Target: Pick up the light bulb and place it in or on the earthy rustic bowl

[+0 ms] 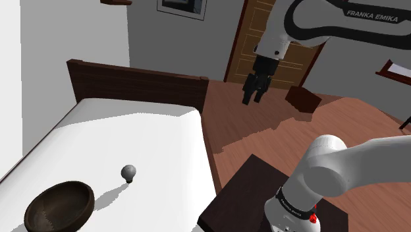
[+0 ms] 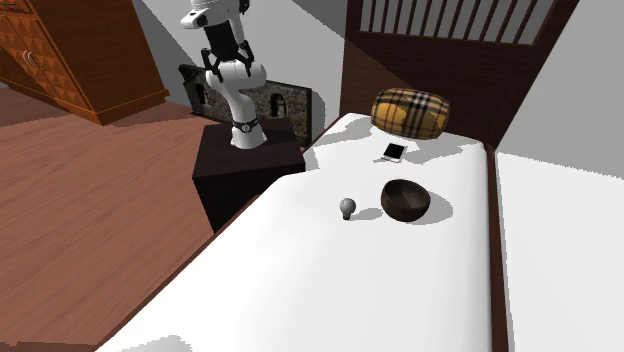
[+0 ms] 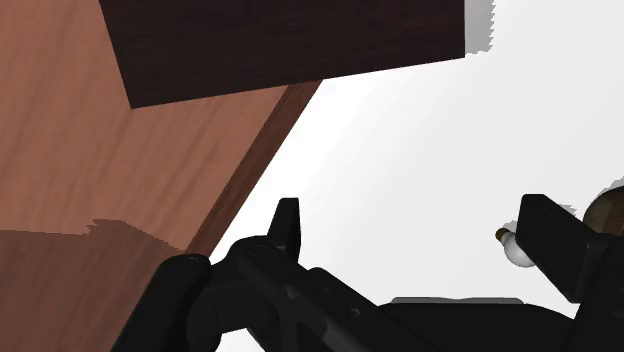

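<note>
tool (image 1: 253, 100) open wide, empty, high over floor (image 1: 263, 135) — bulb (image 1: 129, 173) near bowl (image 1: 59, 207) on bed (image 1: 138, 132) — phone (image 2: 394, 151), pillow (image 2: 411, 112) past bowl.

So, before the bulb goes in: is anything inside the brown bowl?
Nothing visible inside the bowl, only its dark interior; the near wall hides part of its bottom.
</note>
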Robot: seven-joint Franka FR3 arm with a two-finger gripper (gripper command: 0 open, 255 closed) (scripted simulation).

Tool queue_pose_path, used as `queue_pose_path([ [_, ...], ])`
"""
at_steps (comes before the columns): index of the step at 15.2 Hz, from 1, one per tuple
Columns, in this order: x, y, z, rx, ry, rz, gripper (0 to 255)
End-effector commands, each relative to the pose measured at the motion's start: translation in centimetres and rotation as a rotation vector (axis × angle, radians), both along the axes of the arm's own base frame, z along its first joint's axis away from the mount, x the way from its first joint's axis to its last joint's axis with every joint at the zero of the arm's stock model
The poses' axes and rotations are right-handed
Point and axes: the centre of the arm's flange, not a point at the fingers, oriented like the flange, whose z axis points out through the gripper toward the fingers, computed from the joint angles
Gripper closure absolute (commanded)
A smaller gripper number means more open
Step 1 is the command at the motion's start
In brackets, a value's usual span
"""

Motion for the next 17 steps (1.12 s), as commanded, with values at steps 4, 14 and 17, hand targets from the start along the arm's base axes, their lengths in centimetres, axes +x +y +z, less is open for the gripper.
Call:
queue_pose_path([
  [4,2.1,2.0,-2.7,0.011,0.002,-0.003,0],
  [14,9.0,8.7,-11.4,0.046,0.007,-0.014,0],
  [17,11.1,10.7,-14.0,0.056,0.009,-0.017,0],
])
